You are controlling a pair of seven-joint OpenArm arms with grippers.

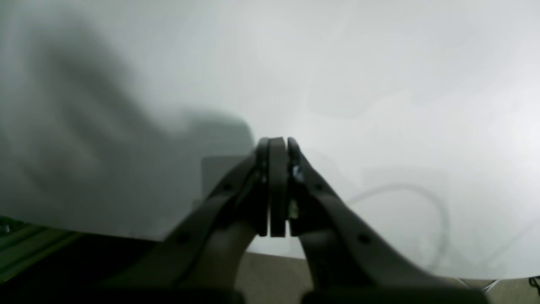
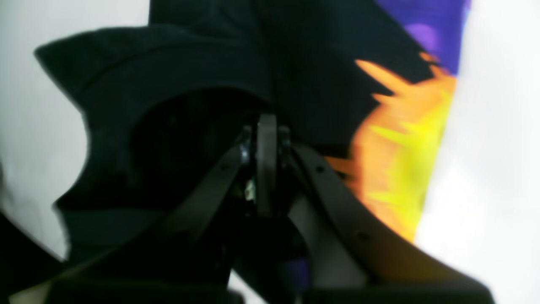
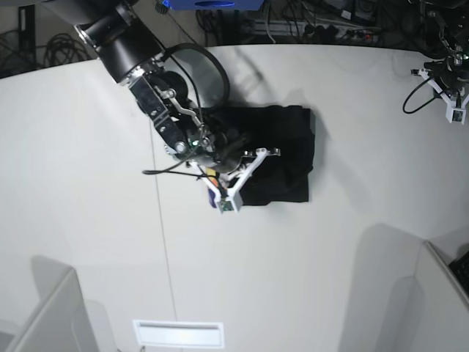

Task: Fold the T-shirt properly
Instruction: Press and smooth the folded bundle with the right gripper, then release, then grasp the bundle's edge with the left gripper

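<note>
Black cloth T-shirt (image 3: pixel 282 154), folded near the base view's centre on the white table (image 3: pixel 88 220), is pinched by the closed right gripper (image 2: pixel 266 126) at its left edge; far right, the left gripper (image 1: pixel 276 145) is closed, empty.

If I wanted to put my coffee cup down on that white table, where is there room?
Plenty: the broad bare table left of the right gripper, and the stretch between the T-shirt and the left gripper. The middle is crowded: the right gripper is shut on the T-shirt there.
</note>
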